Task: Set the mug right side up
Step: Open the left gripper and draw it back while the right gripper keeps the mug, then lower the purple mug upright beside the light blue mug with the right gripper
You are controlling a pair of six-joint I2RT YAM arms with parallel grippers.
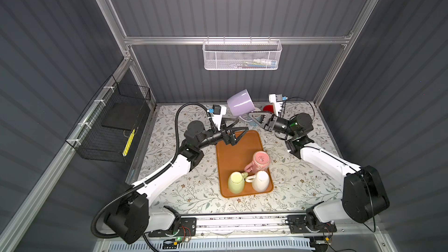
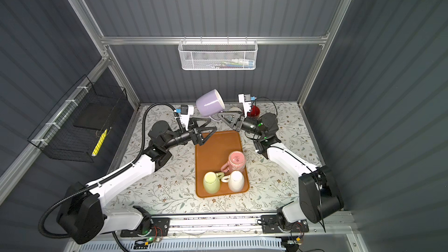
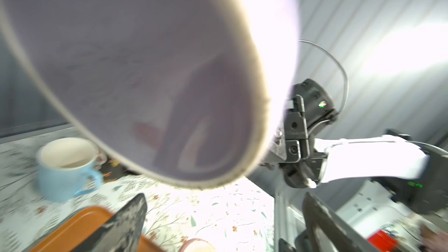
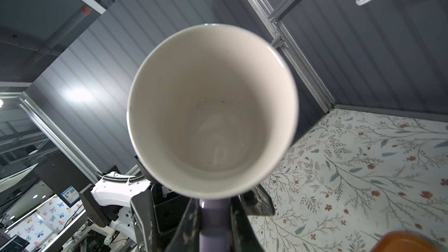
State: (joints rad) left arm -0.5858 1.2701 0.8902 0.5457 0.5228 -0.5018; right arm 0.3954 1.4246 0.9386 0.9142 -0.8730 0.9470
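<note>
1. The right pincer (image 1: pixel 252 117) (image 2: pixel 221 117) is clamped on the handle (image 4: pixel 214 221) of the purple mug (image 1: pixel 240 103) (image 2: pixel 209 104); in the right wrist view its two fingers (image 4: pixel 191 226) press the handle from either side.
2. The mug hangs in the air above the far end of the table (image 1: pixel 194 190), touching nothing but that pincer; it is tipped on its side, handle underneath, its cream inside (image 4: pixel 211 117) facing the right wrist camera.
3. The left pincer (image 1: pixel 242 124) (image 2: pixel 212 125) stands wide apart and holds nothing; it is just below and beside the mug, clear of it, over the far edge of the orange tray (image 1: pixel 232 156) (image 2: pixel 211 151); the mug's base (image 3: pixel 145 69) fills the left wrist view.
4. On the near half of the tray stand three mugs, base up: a pink mug (image 1: pixel 260 160), a green mug (image 1: pixel 236 182) and a white mug (image 1: pixel 261 181), close together.
5. On the table beyond the tray a blue mug (image 3: pixel 65 170) stands upright; a red object (image 2: pixel 254 111) sits near the right wrist.
</note>
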